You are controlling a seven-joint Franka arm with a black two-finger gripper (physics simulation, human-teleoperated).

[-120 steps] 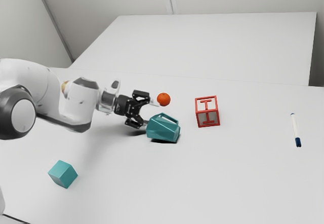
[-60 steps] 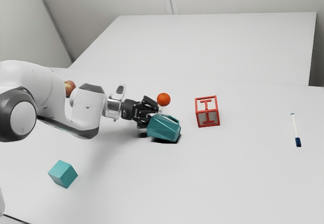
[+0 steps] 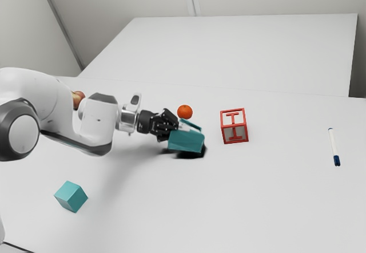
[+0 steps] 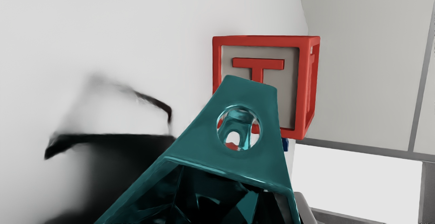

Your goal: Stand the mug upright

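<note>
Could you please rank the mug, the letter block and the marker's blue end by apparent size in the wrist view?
1. Mug, though cut off by the picture's edge
2. Letter block, partly hidden
3. Marker's blue end

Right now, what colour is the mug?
The mug is teal; the wrist view shows it best.

1. Hand [image 3: 174, 131]: black.
2. Mug [image 3: 186, 142] at the hand: teal, near-black inside.
3. Orange [image 3: 185, 111] near the hand: orange.
4. Block [image 3: 245, 133] ahead: red frame, grey panels, red letters [image 4: 258, 63].
5. Pen [image 3: 333, 143] farther ahead: white, dark blue cap [image 3: 337, 161].
6. Cube [image 3: 71, 197] apart from the hand: plain teal.
7. Apple [image 3: 79, 99] behind the hand: red and yellow.
</note>
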